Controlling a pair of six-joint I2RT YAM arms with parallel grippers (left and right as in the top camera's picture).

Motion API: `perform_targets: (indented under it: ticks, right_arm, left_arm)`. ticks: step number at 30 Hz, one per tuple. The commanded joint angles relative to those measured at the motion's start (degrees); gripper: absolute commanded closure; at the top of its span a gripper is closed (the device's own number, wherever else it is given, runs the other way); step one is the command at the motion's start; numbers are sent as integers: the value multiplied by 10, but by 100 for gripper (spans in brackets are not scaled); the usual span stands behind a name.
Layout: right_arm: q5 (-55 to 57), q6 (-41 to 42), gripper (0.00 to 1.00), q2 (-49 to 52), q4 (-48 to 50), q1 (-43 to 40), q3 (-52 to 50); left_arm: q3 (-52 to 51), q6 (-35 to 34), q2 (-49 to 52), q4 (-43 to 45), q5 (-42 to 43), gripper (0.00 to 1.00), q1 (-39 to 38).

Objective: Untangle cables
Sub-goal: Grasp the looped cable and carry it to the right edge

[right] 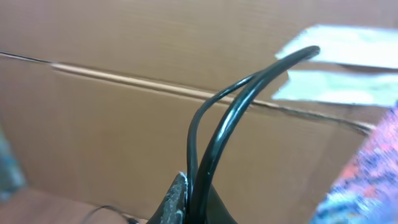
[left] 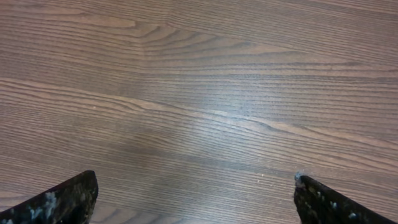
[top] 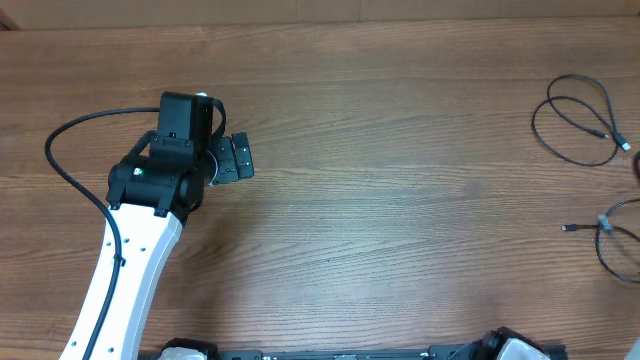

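Overhead-wise, seeing the left arm (top: 150,215) out over the left part of the wooden table (top: 400,200), with the left gripper (top: 237,158) pointing toward the middle. Spotting the cables (top: 580,125) way over at the right edge, well apart from that gripper: one thin black loop up top with a small plug end, and another cord (top: 615,240) below it, partly cut off by the frame. Lying loose on the wood, touched by nothing.

From the left wrist, looking at jaws spread wide, one fingertip (left: 65,199) in each bottom corner and only bare woodgrain between, so open and empty.

From the right wrist, seeing the right gripper (right: 180,200) pinched closed at the bottom of the frame, aimed at a cardboard box (right: 93,124). Also two thicker black wires (right: 277,65) arcing up right by the tips; can't tell whether clamped or just passing close. Barely any of the right arm (top: 515,348) in the overhead, just a bit at the bottom edge.
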Motion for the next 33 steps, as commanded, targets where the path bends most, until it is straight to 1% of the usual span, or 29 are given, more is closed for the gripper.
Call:
perform_targets:
  ticks: [1,3,4,6,8,10,14,16,17,18,19,20,21,22,23,25,27,28,29,30,31,33]
  right_arm:
    - [-87,89,96,26,-30,-66,10]
    - [-159,150,96,52,-58,-113,10]
    - [-222,187,96,76,-81,-147,10]
    - [-298,224,96,114,-116,-190,10]
    - [-333,231,96,140,-142,-210,10]
    - [-393,230,96,182,-186,-240,10]
    - [-487,228,96,261,-246,-273,10]
    - [-499,227,96,287,-257,-274,9]
    - [-499,226,94,295,-257,-274,7]
    - [-499,226,82,308,-257,-273,2]
    - [-504,226,61,318,-257,-273,-2]
    - [-513,226,34,325,-257,-273,-5]
    - [-522,226,12,328,-259,-273,-7]
    - [-531,226,3,330,-264,-273,-9]
    - [-534,226,0,330,-266,-273,-9]
    - [-547,219,0,330,-267,-273,-9]
    - [-618,157,0,330,-265,-271,-9]
    - [-682,124,0,330,-266,-268,-9]
    - [-716,109,0,330,-268,-265,-9]
    - [-769,70,0,330,-275,-255,-9]
    - [-797,39,0,330,-285,-239,-9]
    - [-799,9,0,330,-300,-202,-9]
  left_arm:
    - [4,6,0,0,-5,0,3]
    - [4,6,0,0,-5,0,3]
    - [4,6,0,0,-5,0,3]
    - [4,6,0,0,-5,0,3]
    - [4,7,0,0,-5,0,3]
    - [4,6,0,0,-5,0,3]
    - [4,6,0,0,-5,0,3]
    - [4,6,0,0,-5,0,3]
    - [4,7,0,0,-5,0,3]
    - [4,6,0,0,-5,0,3]
    - [4,6,0,0,-5,0,3]
    - [4,7,0,0,-5,0,3]
    - [4,7,0,0,-5,0,3]
    - [4,7,0,0,-5,0,3]
    - [4,6,0,0,-5,0,3]
    - [4,7,0,0,-5,0,3]
    - [4,7,0,0,-5,0,3]
    - [4,6,0,0,-5,0,3]
    - [4,7,0,0,-5,0,3]
    - [4,6,0,0,-5,0,3]
    - [4,7,0,0,-5,0,3]
    - [4,7,0,0,-5,0,3]
